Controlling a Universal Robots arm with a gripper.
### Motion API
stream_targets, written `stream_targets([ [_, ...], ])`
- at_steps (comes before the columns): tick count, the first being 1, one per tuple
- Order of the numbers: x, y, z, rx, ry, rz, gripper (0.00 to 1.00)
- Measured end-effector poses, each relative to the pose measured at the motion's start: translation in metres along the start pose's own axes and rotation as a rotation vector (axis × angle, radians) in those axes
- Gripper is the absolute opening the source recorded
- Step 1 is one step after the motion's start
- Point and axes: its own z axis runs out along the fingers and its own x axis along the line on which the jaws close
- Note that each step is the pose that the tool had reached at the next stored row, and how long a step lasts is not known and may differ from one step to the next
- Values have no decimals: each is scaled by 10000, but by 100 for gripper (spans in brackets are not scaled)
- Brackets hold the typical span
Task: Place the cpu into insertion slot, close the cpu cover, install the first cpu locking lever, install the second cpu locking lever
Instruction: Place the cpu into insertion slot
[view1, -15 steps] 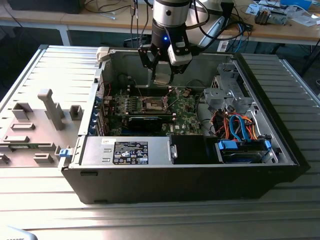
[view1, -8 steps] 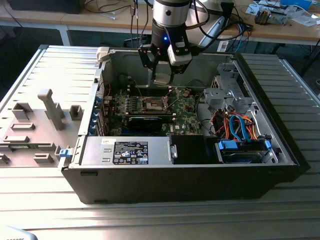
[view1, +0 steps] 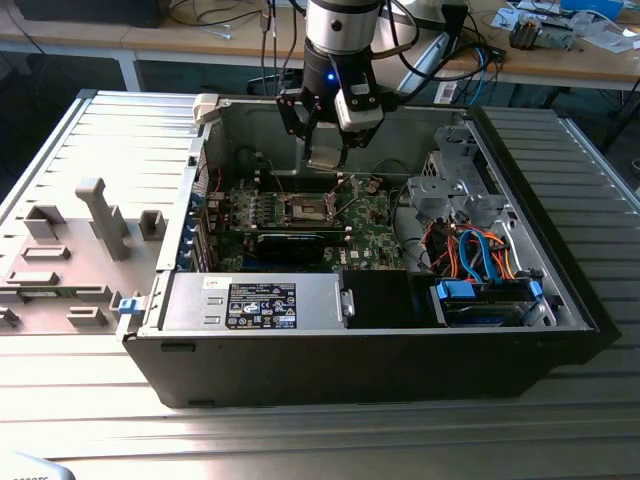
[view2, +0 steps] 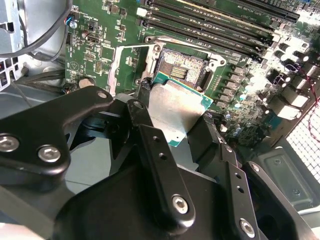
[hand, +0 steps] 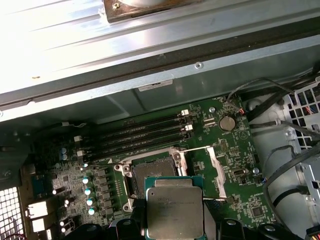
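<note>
My gripper (view1: 326, 150) hangs inside the open computer case, shut on the cpu (view1: 326, 157) by its edges. The cpu's dull silver top (view2: 175, 107) sits between the black fingers (view2: 145, 102) and hovers well above the insertion slot (view2: 182, 65). The slot's contact field is bare in both wrist views. The cpu (hand: 175, 210) overlaps the near edge of the insertion slot (hand: 152, 170). The cpu cover (hand: 216, 167) is swung open beside the socket, its windowed frame (view2: 117, 62) lying over the board. Thin lever wires (hand: 192, 148) stand loose around the socket.
Long memory slots (hand: 140, 135) run along one side of the socket. A power supply (view1: 255, 300) and drive bay (view1: 485, 300) with blue and orange cables line the case's front. A drive cage (view1: 450, 185) stands at the exterior view's right. Grey fixtures (view1: 100, 220) rest outside at the left.
</note>
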Motion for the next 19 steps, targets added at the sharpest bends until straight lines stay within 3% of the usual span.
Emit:
stream_targets([
  [19, 0, 0, 0, -3, -16, 194, 55],
])
